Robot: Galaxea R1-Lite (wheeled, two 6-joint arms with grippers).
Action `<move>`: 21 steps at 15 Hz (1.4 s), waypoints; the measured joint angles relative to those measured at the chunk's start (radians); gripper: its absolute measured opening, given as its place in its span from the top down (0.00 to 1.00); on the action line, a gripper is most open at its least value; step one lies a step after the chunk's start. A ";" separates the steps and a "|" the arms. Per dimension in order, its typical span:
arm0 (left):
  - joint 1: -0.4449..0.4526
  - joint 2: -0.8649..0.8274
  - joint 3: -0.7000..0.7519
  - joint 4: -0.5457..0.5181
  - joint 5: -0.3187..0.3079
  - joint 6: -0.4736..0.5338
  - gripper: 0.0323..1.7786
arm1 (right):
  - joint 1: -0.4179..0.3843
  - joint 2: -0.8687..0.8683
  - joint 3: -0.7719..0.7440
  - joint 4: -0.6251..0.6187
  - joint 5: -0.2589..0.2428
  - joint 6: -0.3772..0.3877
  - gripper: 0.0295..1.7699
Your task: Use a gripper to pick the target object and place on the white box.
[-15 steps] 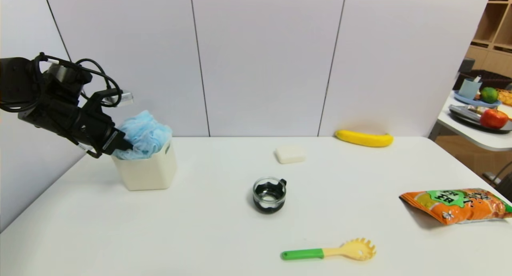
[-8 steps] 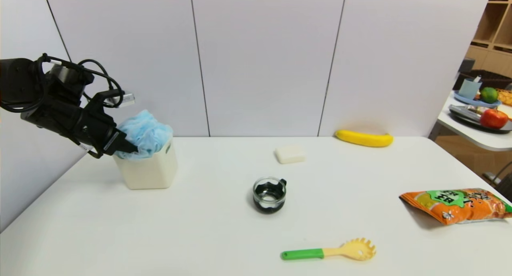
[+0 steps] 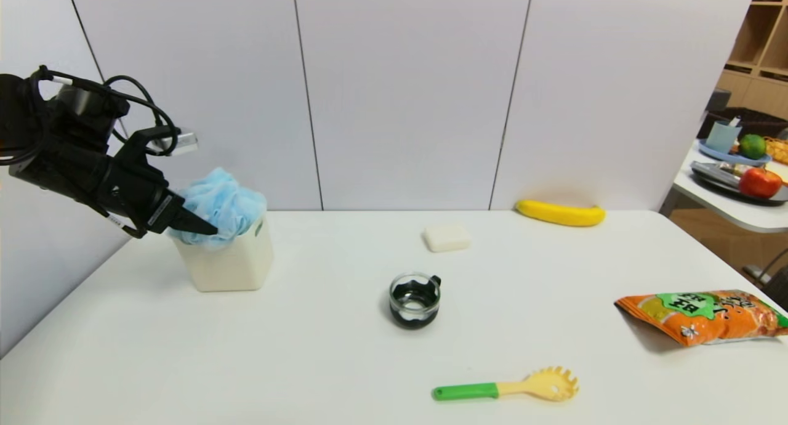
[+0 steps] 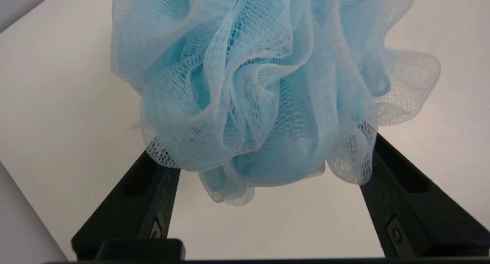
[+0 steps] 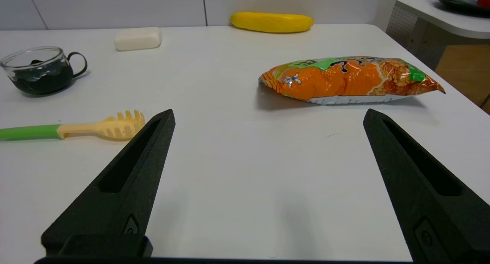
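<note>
The light-blue mesh pouf, the target object [image 3: 225, 202], rests on top of the cream white box [image 3: 231, 266] at the table's far left. My left gripper [image 3: 198, 220] reaches in from the left at the pouf's side and is open. In the left wrist view its black fingers [image 4: 386, 168] stand wide apart, and the pouf [image 4: 260, 84] bulges between them with only loose ruffles brushing the tips. My right gripper [image 5: 268, 113] hovers open low over bare table near the front right, out of the head view, with nothing between its fingers.
A white soap bar [image 3: 447, 237] and a banana [image 3: 560, 214] lie near the back wall. A glass cup [image 3: 414, 300] stands mid-table. A pasta spoon [image 3: 505, 388] lies in front and an orange snack bag [image 3: 702, 317] at the right. A side table [image 3: 726, 210] stands beyond the right edge.
The left gripper's jaws have spread from shut on the pouf to open, and the arm has drawn back a little up and to the left. The pouf has stayed on the box.
</note>
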 joint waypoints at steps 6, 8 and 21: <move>0.000 -0.112 0.028 0.015 -0.001 -0.008 0.12 | 0.000 0.000 0.000 0.000 0.000 0.000 0.04; 0.001 -0.168 0.063 0.016 -0.001 -0.010 0.10 | 0.000 0.000 0.000 0.000 0.000 0.000 0.04; -0.002 -0.877 0.777 -0.360 0.000 -0.180 0.06 | 0.000 0.000 0.000 0.000 0.000 0.000 0.04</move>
